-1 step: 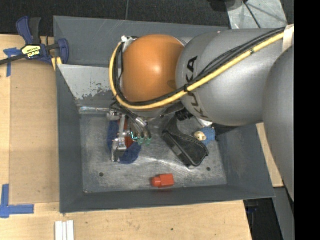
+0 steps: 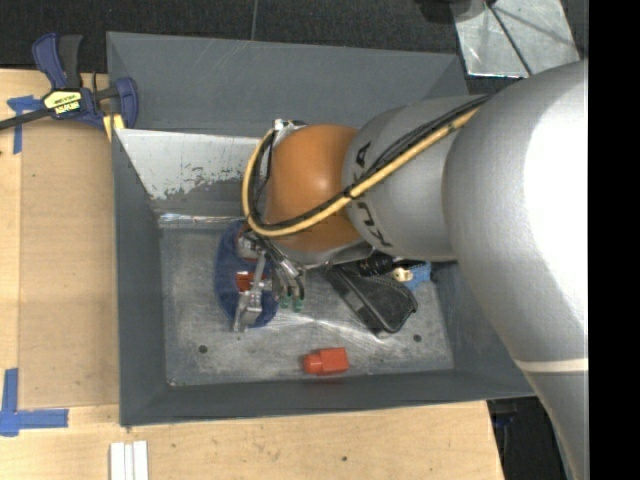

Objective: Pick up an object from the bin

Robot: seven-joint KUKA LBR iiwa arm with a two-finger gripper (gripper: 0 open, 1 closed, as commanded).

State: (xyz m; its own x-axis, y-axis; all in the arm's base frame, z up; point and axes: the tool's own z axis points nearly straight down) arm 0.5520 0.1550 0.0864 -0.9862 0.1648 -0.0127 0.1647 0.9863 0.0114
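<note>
My gripper [image 2: 266, 286] is low in the left half of the bin, under the arm's orange cover. It sits right on a blue rounded thing with a red patch [image 2: 232, 280], which lies on the bin floor and is partly hidden by it. Whether that blue thing is held cannot be made out. A black flat oblong thing [image 2: 378, 300] lies just to the gripper's right, half under the arm. A small red block [image 2: 326, 361] rests near the bin's front wall, below the gripper.
A small blue piece [image 2: 421, 273] shows at the right by the arm's edge. The big silver arm covers the bin's right and back. Bare floor lies at the front left.
</note>
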